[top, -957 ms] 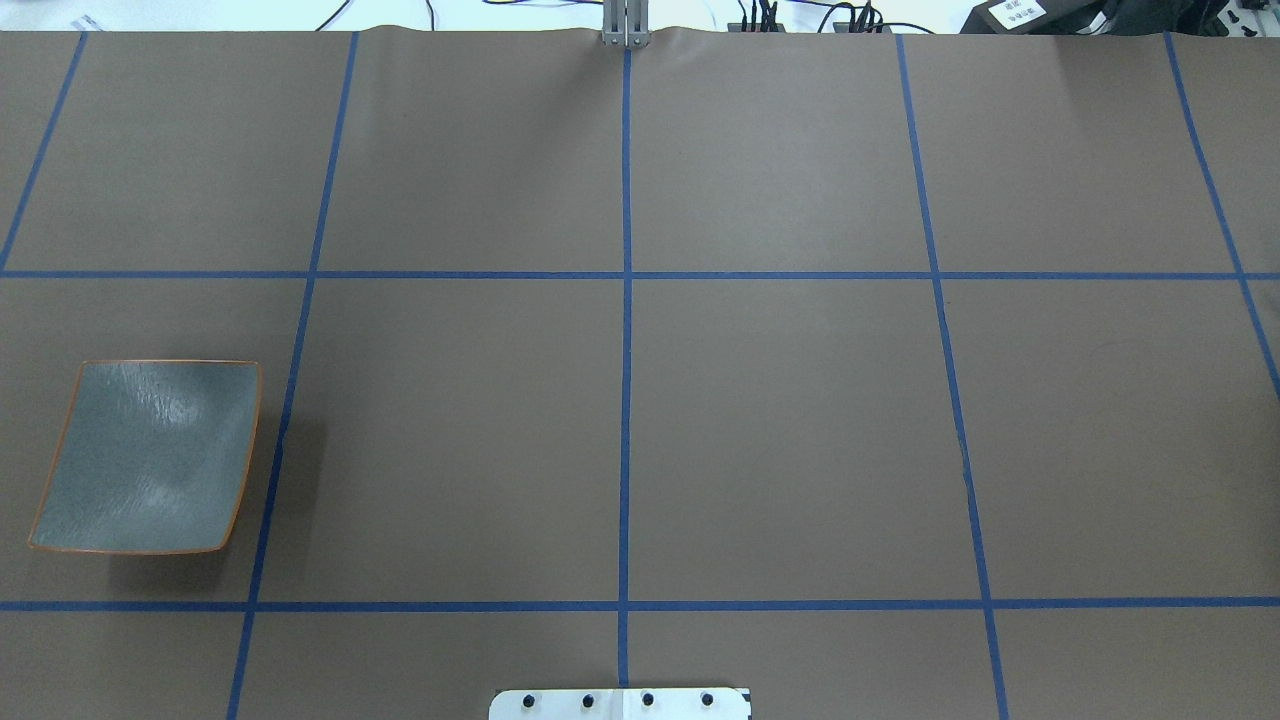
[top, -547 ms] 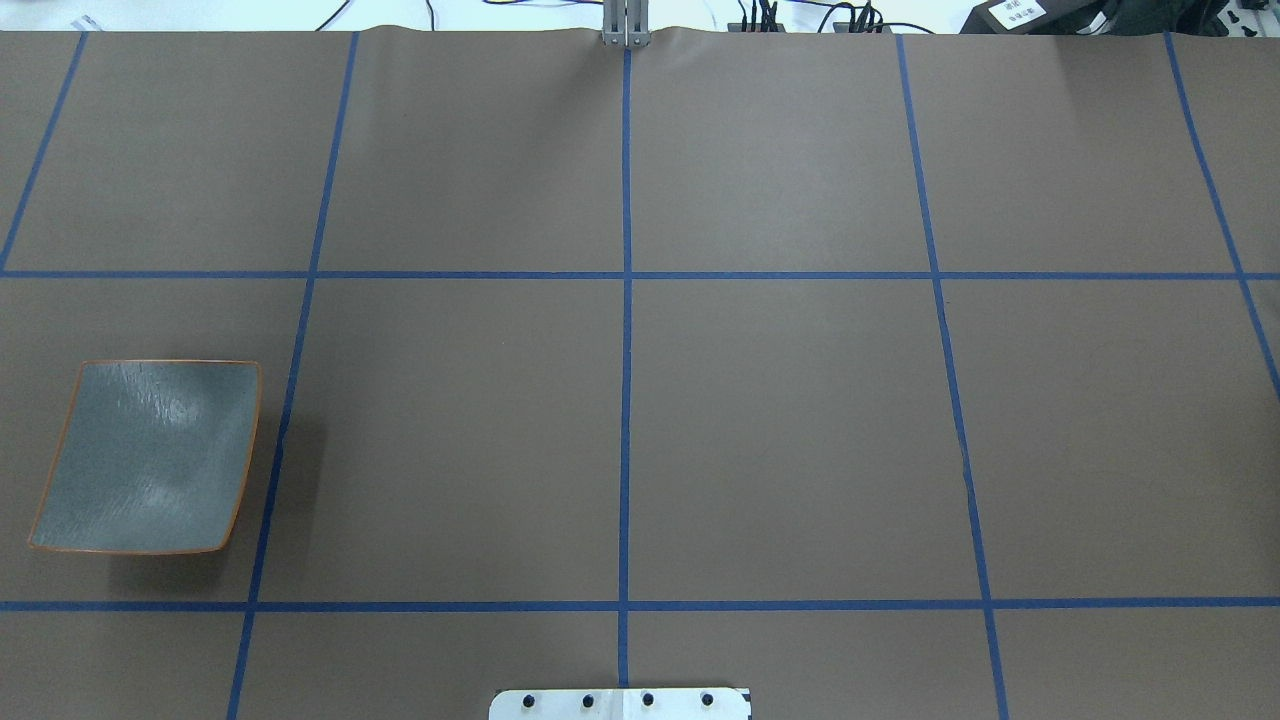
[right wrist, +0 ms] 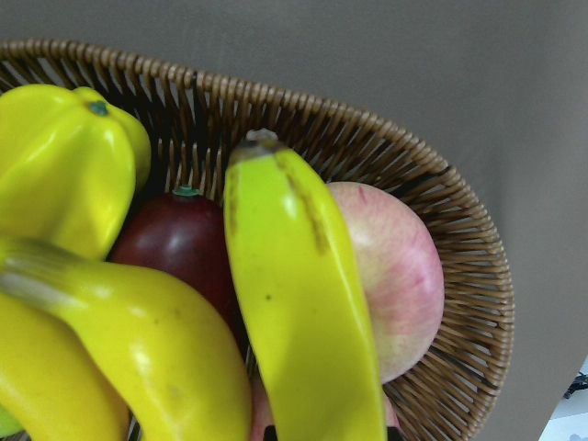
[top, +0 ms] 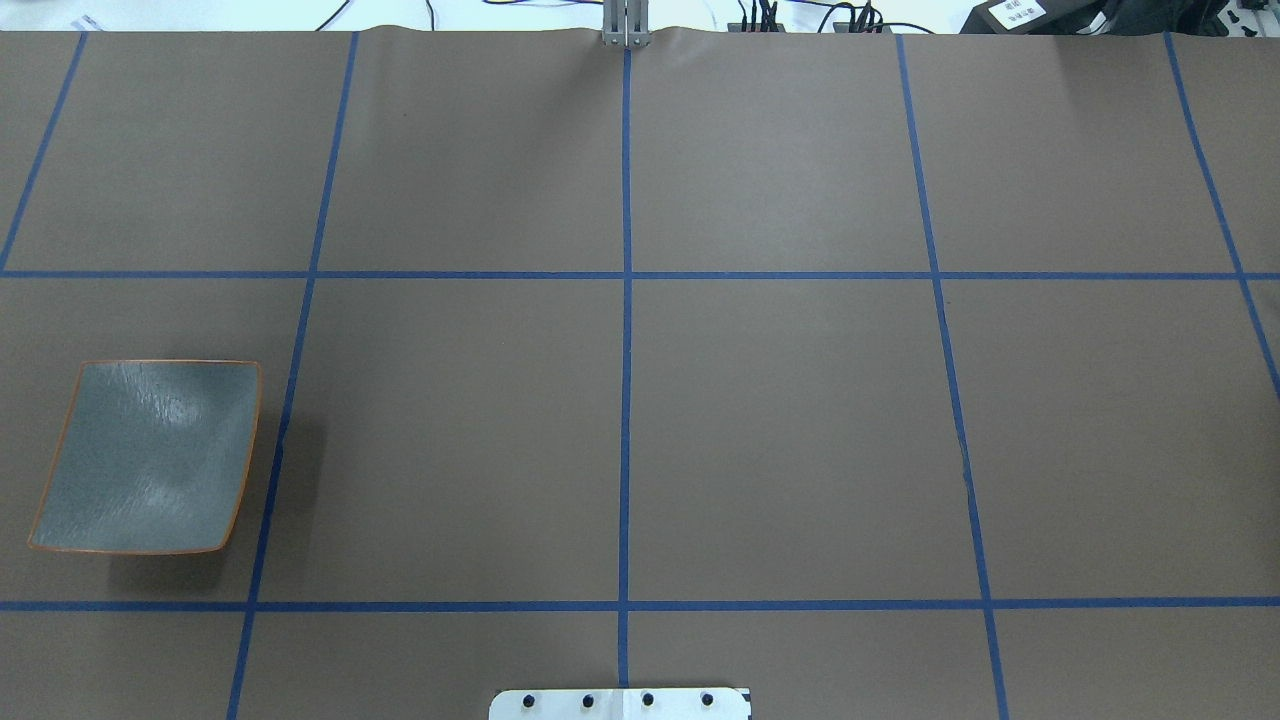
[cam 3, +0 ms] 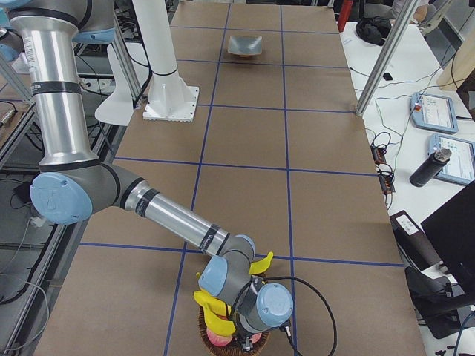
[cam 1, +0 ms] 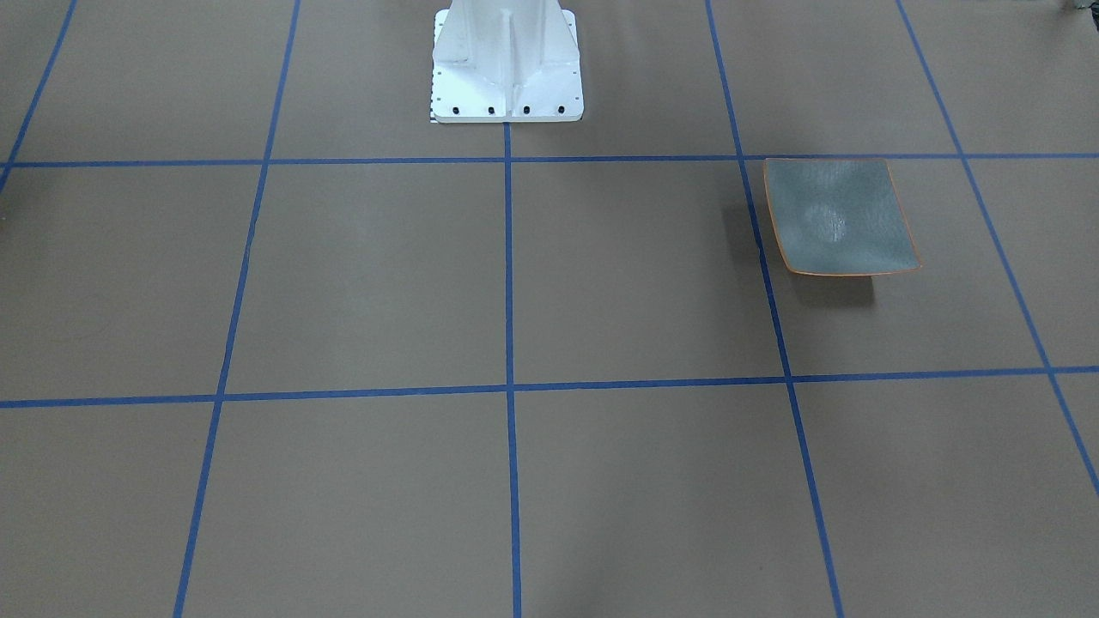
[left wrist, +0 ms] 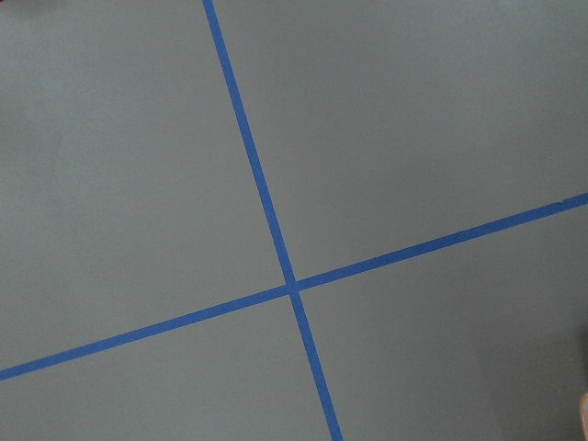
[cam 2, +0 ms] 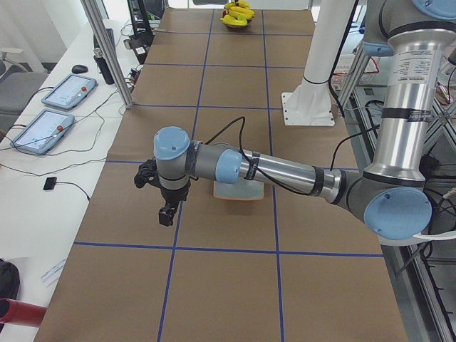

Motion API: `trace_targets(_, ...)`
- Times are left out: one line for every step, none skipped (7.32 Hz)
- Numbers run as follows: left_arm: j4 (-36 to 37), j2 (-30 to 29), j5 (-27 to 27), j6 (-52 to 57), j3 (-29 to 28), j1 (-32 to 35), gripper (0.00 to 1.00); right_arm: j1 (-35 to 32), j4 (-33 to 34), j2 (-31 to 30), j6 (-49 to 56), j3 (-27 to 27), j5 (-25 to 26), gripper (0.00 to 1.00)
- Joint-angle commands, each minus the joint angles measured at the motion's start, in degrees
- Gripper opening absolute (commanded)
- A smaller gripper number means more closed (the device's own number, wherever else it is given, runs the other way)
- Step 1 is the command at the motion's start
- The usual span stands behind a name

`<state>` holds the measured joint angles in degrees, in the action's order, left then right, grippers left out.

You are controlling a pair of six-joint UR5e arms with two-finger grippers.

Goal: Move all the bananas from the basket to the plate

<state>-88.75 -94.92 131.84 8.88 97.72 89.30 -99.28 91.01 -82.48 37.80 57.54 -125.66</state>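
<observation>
The plate point(top: 150, 455) lies bare at the table's left; in the front-facing view the plate point(cam 1: 837, 219) holds nothing. In the right wrist view, bananas point(right wrist: 303, 303) lie in a wicker basket point(right wrist: 441, 211), and dark slivers of my right gripper point(right wrist: 329, 434) flank one banana at the bottom edge. I cannot tell whether it grips. From the right side, my right arm hangs over the basket point(cam 3: 202, 322) and the bananas point(cam 3: 210, 313). My left gripper point(cam 2: 166, 214) hovers over bare table beside the plate point(cam 2: 239, 192); I cannot tell its state.
A pink apple point(right wrist: 390, 266), a dark red fruit point(right wrist: 179, 243) and a yellow pepper-like fruit point(right wrist: 64, 156) share the basket. The white robot base point(cam 1: 506, 60) stands at the table's near middle edge. Blue tape lines point(left wrist: 292, 287) cross the brown table.
</observation>
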Motion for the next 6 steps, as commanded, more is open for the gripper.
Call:
trace_targets(0.1, 0.0, 0.0, 0.0, 0.0, 0.0, 1.00, -0.1, 1.3, 0.6, 0.0, 0.6, -0.9, 0.00)
trace_targets(0.2, -0.1, 0.0, 0.0, 0.0, 0.0, 1.00, -1.3, 4.0, 0.7, 0.2, 2.7, -1.1, 0.00)
trace_targets(0.2, -0.1, 0.0, 0.0, -0.1, 0.0, 1.00, -3.3, 8.3, 0.7, 0.3, 6.6, -1.0, 0.00)
trace_targets(0.2, -0.1, 0.0, 0.0, -0.1, 0.0, 1.00, -5.5, 12.6, 1.5, 0.2, 10.8, -1.2, 0.00)
trace_targets(0.4, -0.1, 0.1, 0.0, -0.1, -0.1, 1.00, -7.2, 17.5, 4.8, -0.1, 12.6, -1.9, 0.00)
trace_targets(1.2, -0.6, 1.7, -0.1, -0.2, -0.1, 1.00, -7.2, 19.8, 7.5, -0.6, 12.9, -5.3, 0.00)
